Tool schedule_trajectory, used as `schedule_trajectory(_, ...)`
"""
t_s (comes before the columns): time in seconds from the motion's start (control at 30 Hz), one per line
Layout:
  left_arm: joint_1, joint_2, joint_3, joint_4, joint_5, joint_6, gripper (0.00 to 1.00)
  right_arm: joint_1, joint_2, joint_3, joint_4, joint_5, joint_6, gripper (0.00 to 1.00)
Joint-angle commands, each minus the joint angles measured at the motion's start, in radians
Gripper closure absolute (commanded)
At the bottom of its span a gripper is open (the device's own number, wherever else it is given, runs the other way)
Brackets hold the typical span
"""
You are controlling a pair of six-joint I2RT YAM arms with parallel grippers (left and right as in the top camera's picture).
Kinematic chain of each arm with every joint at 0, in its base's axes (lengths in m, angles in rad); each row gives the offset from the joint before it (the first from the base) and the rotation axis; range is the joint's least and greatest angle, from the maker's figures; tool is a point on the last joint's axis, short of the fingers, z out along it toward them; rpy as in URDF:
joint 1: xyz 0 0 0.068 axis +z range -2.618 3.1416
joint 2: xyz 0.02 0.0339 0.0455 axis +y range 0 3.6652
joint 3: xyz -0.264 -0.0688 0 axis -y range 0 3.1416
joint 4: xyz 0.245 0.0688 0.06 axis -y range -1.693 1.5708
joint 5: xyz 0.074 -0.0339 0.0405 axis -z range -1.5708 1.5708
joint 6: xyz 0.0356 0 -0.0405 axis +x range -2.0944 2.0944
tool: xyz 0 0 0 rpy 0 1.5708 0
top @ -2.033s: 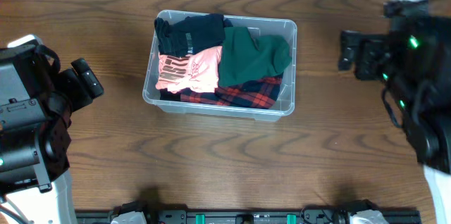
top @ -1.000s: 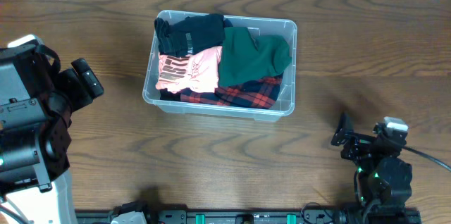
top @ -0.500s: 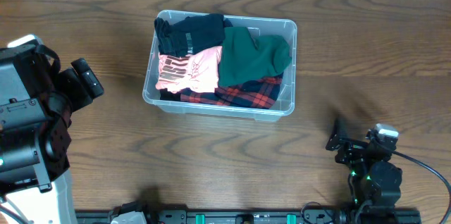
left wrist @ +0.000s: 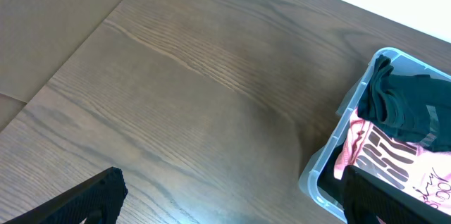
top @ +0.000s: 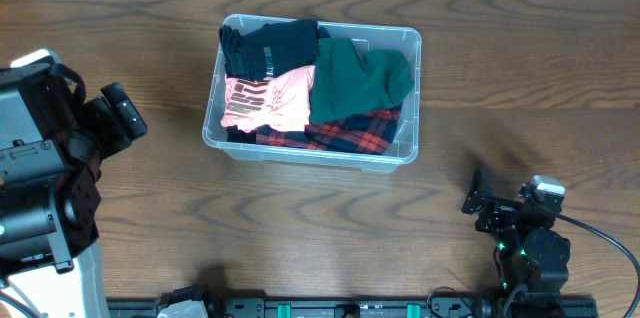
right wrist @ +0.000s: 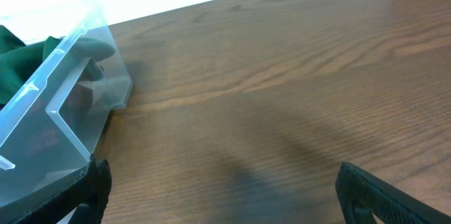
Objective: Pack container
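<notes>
The container stands in the upper middle of the overhead frame on the table. It is filled side to side with folded clothes: a black garment, a pink one, a green one and red plaid. Nothing lies loose outside it, so packing looks finished. That would explain why the left gripper, at the left edge, and the right gripper, at lower right, sit well apart from it, jaws wide and empty.

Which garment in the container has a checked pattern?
The red and black garment, partly under the green one; the black one and pink one are unchecked.
</notes>
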Motion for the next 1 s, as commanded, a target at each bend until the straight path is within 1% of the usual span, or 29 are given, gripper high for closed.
schedule_trajectory(0.0, 0.005, 0.000, 0.003, -0.001, -0.008, -0.013, 0.02, -0.007, -0.010, -0.005, 0.000, -0.008, 0.013, 0.01)
schedule_trajectory(0.6, 0.001, -0.013, 0.003, -0.001, -0.008, -0.012, 0.02, -0.007, -0.010, -0.005, 0.000, -0.008, 0.013, 0.01)
schedule_trajectory(0.77, -0.021, -0.105, -0.014, -0.008, -0.010, 0.000, 0.02, -0.007, -0.010, -0.005, 0.000, -0.008, 0.013, 0.01)
schedule_trajectory(0.87, -0.066, -0.198, -0.079, 0.038, -0.002, 0.000, 0.02, -0.007, -0.010, -0.005, 0.000, -0.008, 0.013, 0.01)
schedule_trajectory(0.9, -0.077, -0.228, -0.113, 0.064, 0.018, 0.021, 0.02, -0.007, -0.010, -0.005, 0.000, -0.008, 0.013, 0.01)
schedule_trajectory(0.97, -0.090, -0.295, -0.207, 0.131, 0.094, 0.100, 0.02, -0.007, -0.010, -0.005, 0.000, -0.008, 0.013, 0.01)
